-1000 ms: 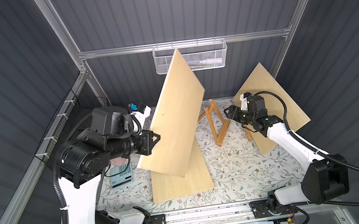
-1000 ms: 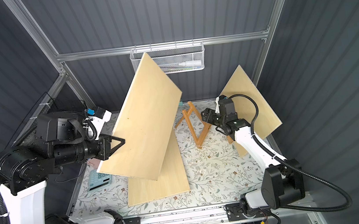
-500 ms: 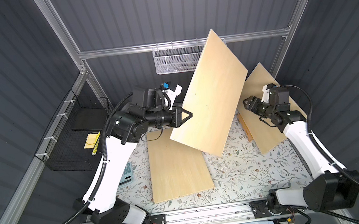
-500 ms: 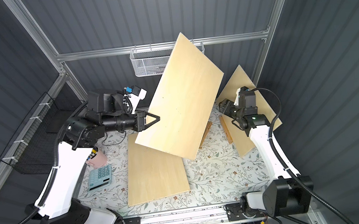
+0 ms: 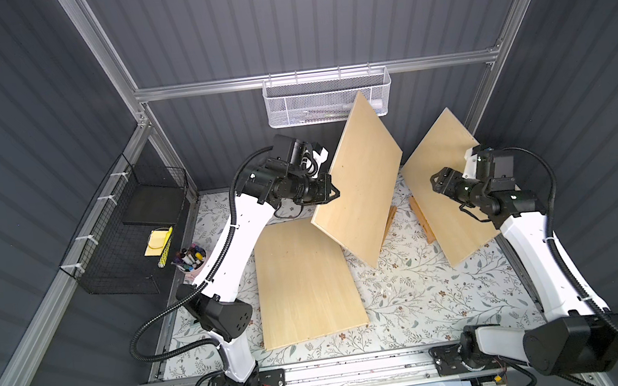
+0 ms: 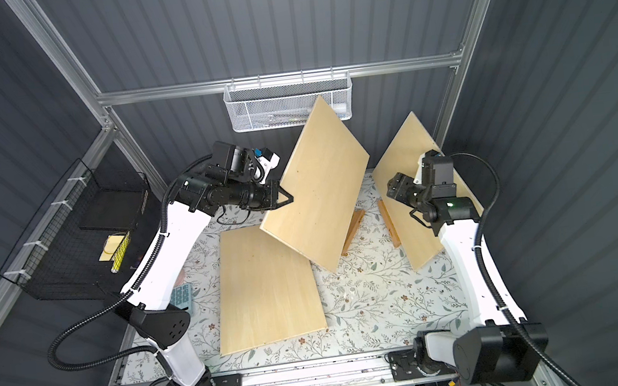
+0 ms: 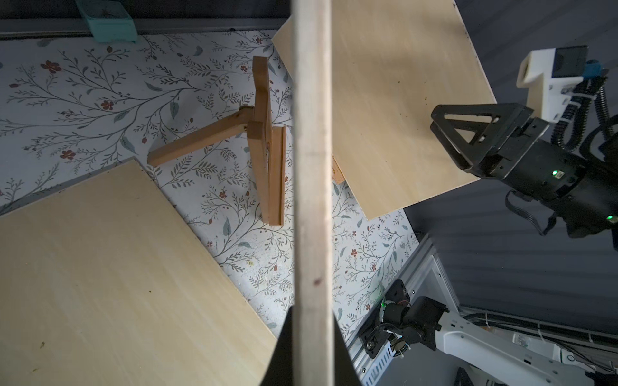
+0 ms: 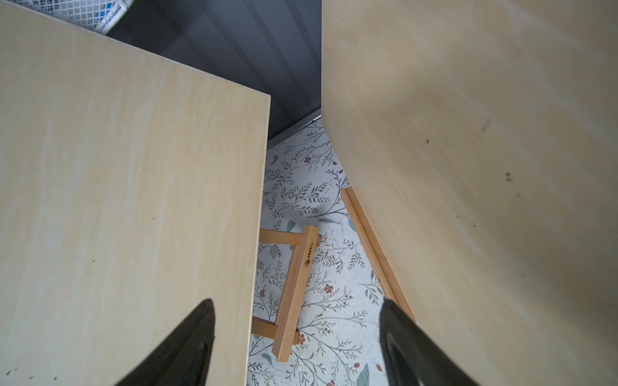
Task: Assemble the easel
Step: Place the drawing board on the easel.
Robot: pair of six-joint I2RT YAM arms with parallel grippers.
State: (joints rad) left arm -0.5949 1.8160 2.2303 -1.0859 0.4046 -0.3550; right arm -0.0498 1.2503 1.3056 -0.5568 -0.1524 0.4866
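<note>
Swung down since earlier, the board [image 5: 358, 184] clamped in the left hand [image 5: 333, 194] tilts over the easel [image 7: 267, 167] mid-frame; the right hand [image 5: 436, 182] hovers open nearby.

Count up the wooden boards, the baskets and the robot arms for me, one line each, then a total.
Boards: 3, namely the held board, the flat board and the leaning board
Baskets: 2, namely the white basket and the black basket
Arms: 2, namely the left arm and the right arm
Total: 7
</note>
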